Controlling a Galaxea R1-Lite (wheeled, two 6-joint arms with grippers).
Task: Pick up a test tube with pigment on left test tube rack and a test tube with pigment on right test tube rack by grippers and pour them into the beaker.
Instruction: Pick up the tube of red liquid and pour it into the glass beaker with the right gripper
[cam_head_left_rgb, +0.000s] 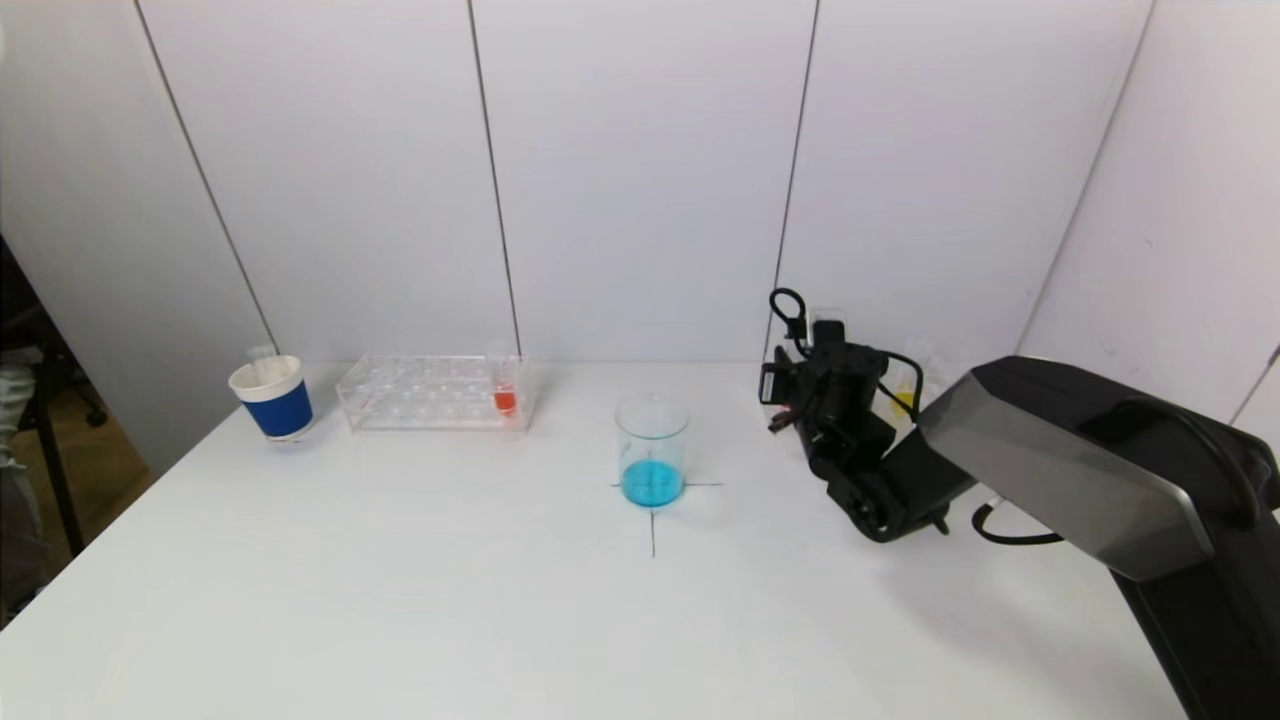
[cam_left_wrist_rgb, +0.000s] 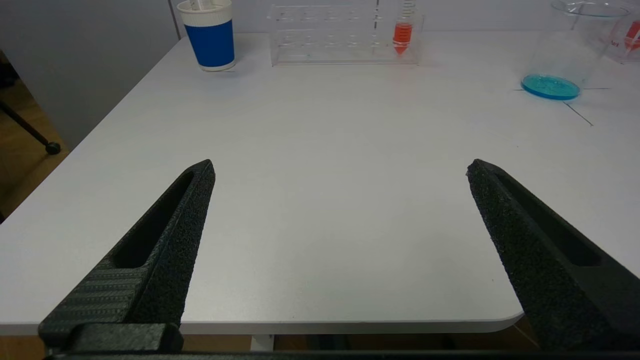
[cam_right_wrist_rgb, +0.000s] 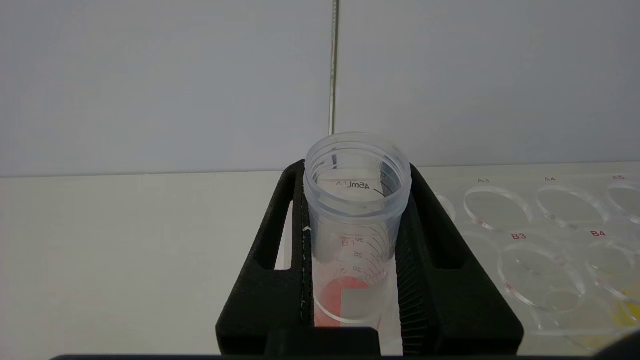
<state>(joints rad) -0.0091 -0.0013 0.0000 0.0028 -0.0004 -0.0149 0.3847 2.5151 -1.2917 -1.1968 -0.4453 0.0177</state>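
My right gripper (cam_head_left_rgb: 822, 345) is at the right rack (cam_right_wrist_rgb: 520, 235) at the back right, shut on a clear test tube (cam_right_wrist_rgb: 356, 200) with red pigment at its bottom; both fingers press on its sides just below the threaded rim. The tube stands upright at the rack's end. The left rack (cam_head_left_rgb: 435, 392) holds a tube of red-orange pigment (cam_head_left_rgb: 505, 398) at its right end. The beaker (cam_head_left_rgb: 652, 450) stands at the table's middle with blue liquid in it. My left gripper (cam_left_wrist_rgb: 340, 170) is open and empty over the table's near edge, out of the head view.
A blue-and-white paper cup (cam_head_left_rgb: 272, 398) stands left of the left rack. A tube with yellow pigment (cam_head_left_rgb: 903, 400) stands in the right rack behind my right arm. White wall panels close off the back of the table.
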